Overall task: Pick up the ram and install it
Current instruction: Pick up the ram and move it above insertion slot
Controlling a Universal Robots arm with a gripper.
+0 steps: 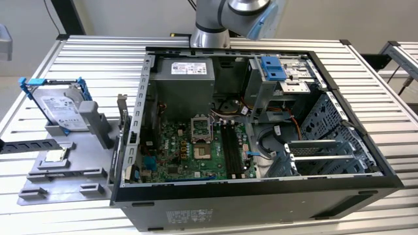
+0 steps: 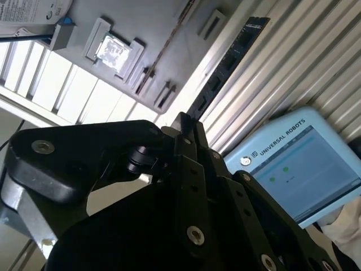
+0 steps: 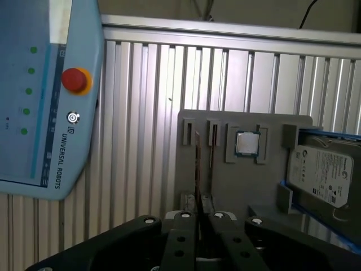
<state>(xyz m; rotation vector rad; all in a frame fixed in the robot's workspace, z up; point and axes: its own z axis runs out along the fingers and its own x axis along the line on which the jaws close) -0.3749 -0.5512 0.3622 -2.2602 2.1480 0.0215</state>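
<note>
The open computer case (image 1: 261, 208) took up most of the slatted table (image 1: 98, 58) on the exterior view's right. Its raised black rim walled in the motherboard (image 1: 189, 152) and the long black slots (image 1: 230, 146) on every side, leaving the way in open from above. On the exterior view's left, the grey fixture tray (image 1: 65, 182) lay just beside the case wall, with bare slats beyond it towards the far edge. The arm (image 1: 212, 24) rose behind the case's far wall. The ram (image 1: 33, 145) reached in from that view's left edge as a dark bar over the tray's left part, well apart from the slots; whether it touched the tray could not be told. In the second wrist view the gripper (image 2: 185, 121) was clenched on one end of the ram (image 2: 225, 62), a long, flat, dark stick with black chips in a row along its face. In the first wrist view the gripper (image 3: 197, 214) pinched the same ram (image 3: 197, 164) seen edge-on, a thin line in front of the tray (image 3: 242, 186). Both wrist views gave the square silver chip (image 3: 247, 143) in its pocket, the hard drive (image 3: 318, 175) in its blue frame and a light blue teach pendant (image 3: 51, 96) lying on the slats; the exterior view gave the case's interior.
</note>
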